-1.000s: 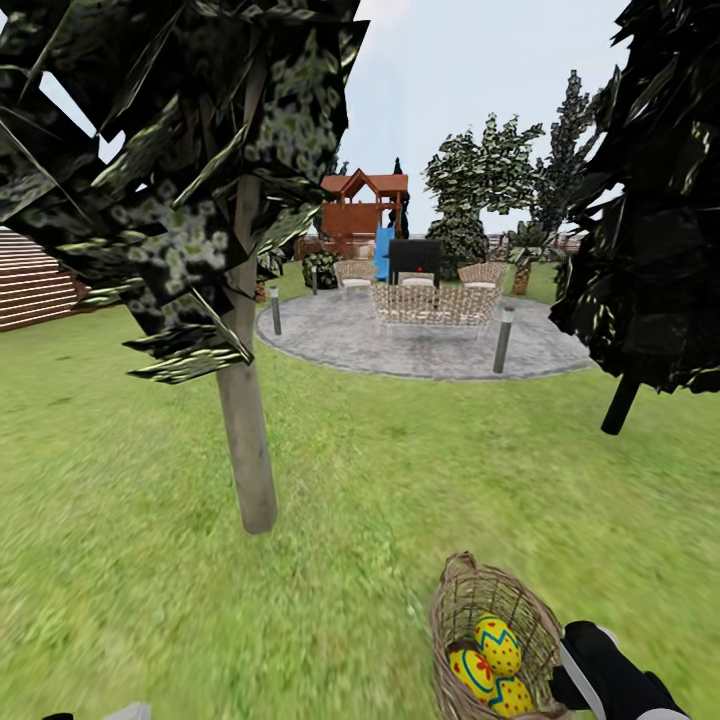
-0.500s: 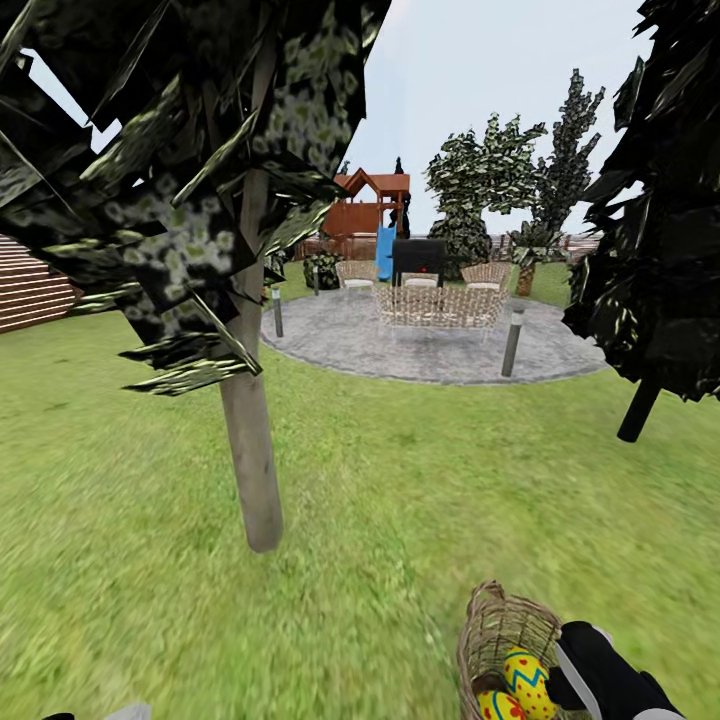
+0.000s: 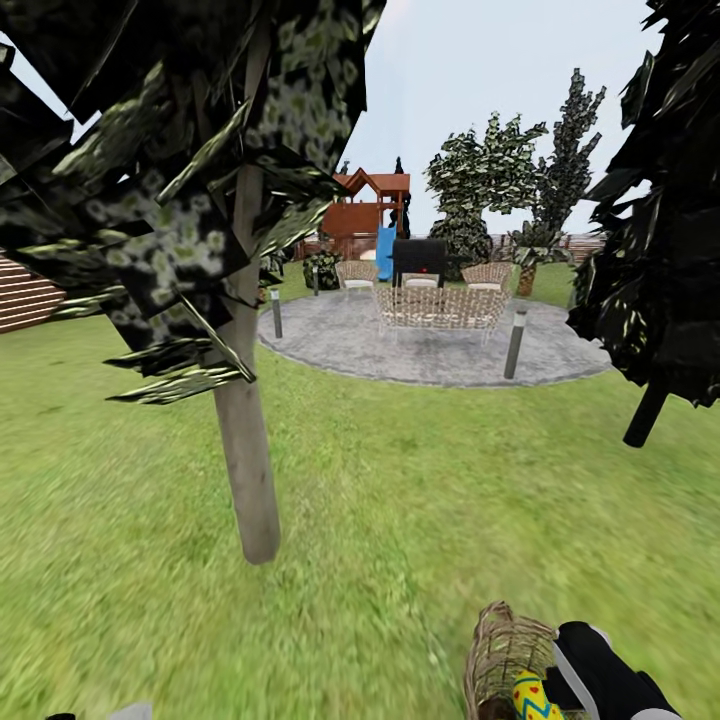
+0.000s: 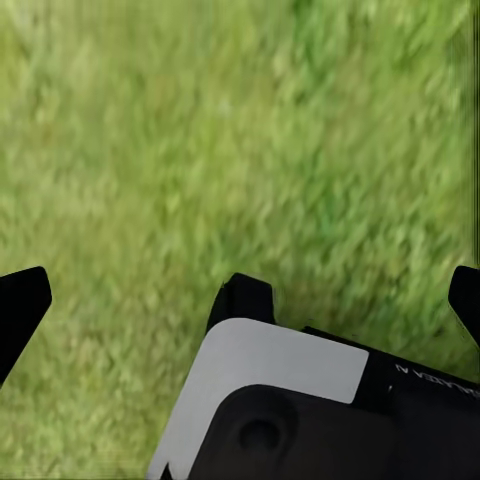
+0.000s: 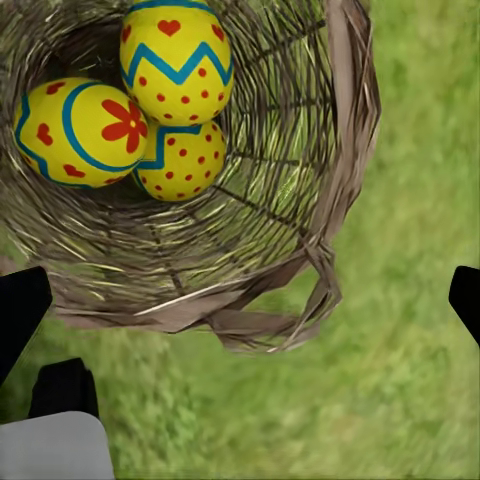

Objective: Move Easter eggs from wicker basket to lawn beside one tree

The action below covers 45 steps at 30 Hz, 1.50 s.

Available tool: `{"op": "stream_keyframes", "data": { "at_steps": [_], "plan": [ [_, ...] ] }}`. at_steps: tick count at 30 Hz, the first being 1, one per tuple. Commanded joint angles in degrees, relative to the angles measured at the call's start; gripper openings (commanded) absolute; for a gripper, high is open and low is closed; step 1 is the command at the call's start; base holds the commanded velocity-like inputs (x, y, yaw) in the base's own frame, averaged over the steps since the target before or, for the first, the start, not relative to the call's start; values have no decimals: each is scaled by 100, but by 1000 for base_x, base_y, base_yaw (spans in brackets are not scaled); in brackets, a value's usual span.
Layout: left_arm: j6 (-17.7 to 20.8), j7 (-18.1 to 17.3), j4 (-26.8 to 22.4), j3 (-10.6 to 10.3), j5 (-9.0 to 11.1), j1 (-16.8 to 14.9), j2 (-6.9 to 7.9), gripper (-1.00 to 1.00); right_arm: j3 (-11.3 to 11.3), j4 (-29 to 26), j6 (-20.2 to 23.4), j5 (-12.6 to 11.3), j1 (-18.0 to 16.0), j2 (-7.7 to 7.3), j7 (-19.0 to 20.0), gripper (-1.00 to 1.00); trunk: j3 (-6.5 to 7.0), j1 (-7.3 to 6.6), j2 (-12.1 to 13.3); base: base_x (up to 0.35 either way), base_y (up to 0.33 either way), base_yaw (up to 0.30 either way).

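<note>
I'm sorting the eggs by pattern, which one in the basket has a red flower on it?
The egg with the red flower lies beside the two others, which show red dots.

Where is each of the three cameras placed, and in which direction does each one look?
Head view: on the robot's head, facing forward and down over the lawn toward the tree and the patio; the right arm shows beside the wicker basket.
Left wrist view: near the left gripper, looking down at grass; its dark fingertips show at both edges.
Right wrist view: near the right gripper, looking into the basket at three Easter eggs.
Shared: basket and eggs appear in the head and right wrist views.
</note>
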Motion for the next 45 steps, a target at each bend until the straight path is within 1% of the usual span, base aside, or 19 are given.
{"op": "stream_keyframes", "data": {
  "at_steps": [1, 9, 14, 25, 45],
  "plan": [
    [30, -14, -6, 19, -8, -3, -3, 100, 18, -8, 32, -2, -2, -1, -13, 100, -7, 3, -3, 273, 0, 0],
    [30, -7, -6, 15, -12, -3, -16, 100, 18, -8, 34, -2, -2, -8, -13, 100, -7, 3, -3, 69, 0, 0],
    [30, -7, -6, 18, -12, -3, -21, 100, 17, -8, 35, -5, -2, -8, -13, 100, -7, 3, -3, 210, 0, 0],
    [30, -7, -6, 12, -7, -3, -30, 100, 18, -8, 43, -8, -2, -6, -13, 100, -7, 3, -3, 13, 0, 0],
    [30, -14, 3, 11, 5, -3, -31, 100, 18, -8, 43, -27, -2, 1, -13, 100, -366, 442, -805, 0, 0, 0]
  ]
}}
